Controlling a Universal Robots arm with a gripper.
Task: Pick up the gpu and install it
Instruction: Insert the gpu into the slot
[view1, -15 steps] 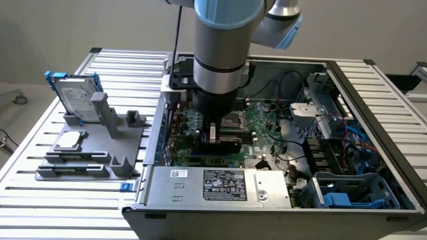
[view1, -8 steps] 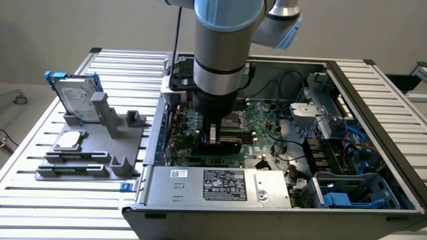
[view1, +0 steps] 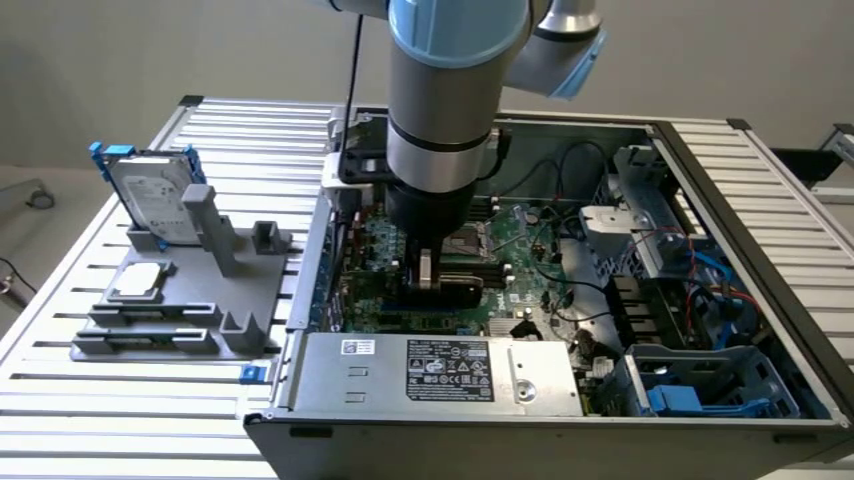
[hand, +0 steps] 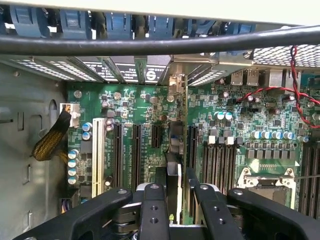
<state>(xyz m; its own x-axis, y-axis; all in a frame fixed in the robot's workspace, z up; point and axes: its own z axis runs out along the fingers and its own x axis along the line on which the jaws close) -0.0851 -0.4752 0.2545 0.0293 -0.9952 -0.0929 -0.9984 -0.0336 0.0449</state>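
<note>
Gpu (hand: 172, 192) upright over motherboard (hand: 235, 125) slot, apparently pinched edge-on between half-spread hand (hand: 172, 200) fingers.

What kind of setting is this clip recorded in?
Probably a lab or test bench for computer assembly: an open PC case lies on a slatted aluminium table, a grey fixture holds a hard drive, and the gripper holds the gpu over the motherboard.

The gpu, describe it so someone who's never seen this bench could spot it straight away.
Find the open computer case on the slatted table, with the green motherboard lying flat inside. Above the board's middle the arm's end effector grips the gpu, a thin card standing on edge. Unlike the silver hard drive in its blue frame outside the case, it shows a dark rounded face.
</note>
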